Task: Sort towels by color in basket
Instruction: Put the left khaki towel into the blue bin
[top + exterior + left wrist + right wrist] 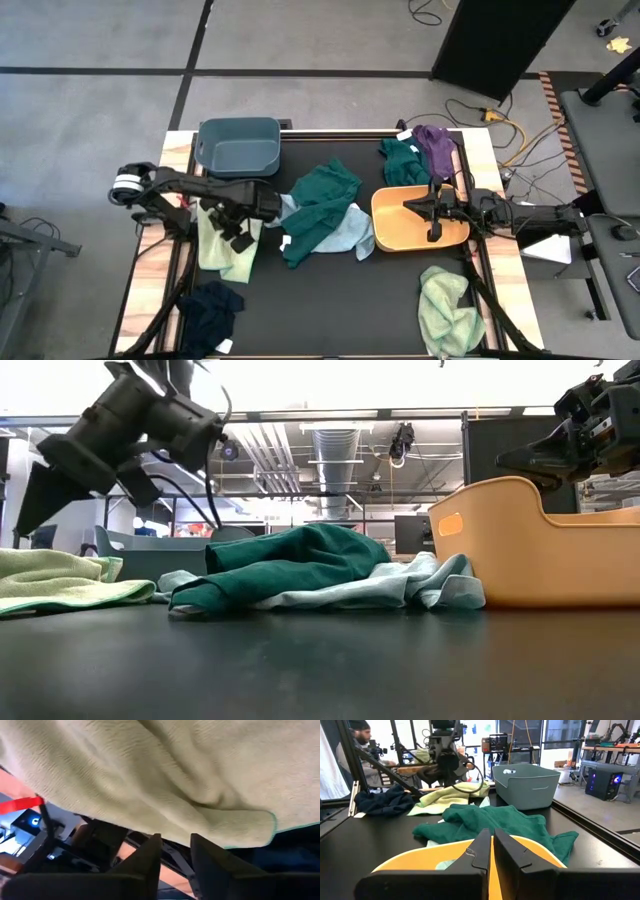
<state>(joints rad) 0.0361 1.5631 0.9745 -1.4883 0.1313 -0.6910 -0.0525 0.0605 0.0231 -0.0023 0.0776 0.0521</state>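
Lying flat near the left edge of the black worktop [330, 310], a pale green cloth towel [222, 248] sits directly under the left gripper [239, 232]. That gripper hovers just above it, its two dark fingers [150, 862] a little apart with nothing between them.

Just to the right, near the middle of the worktop, a dark teal-green towel [320, 205] is heaped over a light blue towel [345, 232], whose edges show beneath it on the near side. A second dark teal-green towel [402, 160] and a purple towel [435, 145] lie touching each other at the far right corner. A navy towel [210, 308] is bunched at the near left corner, and another pale green towel [445, 305] is crumpled near the near right corner.

An orange plastic basket [388, 232] stands at the right edge, just beside the light blue towel. The right gripper [437, 215] hangs over this basket, fingers pressed together and empty. From the right wrist camera a small patch of pale blue-green cloth [446, 864] shows inside the basket; what it is cannot be told.

A grey-blue plastic basket [238, 132] stands at the far edge, left of centre, well apart from the orange one.

A person [362, 742] sits in the room beyond the table.
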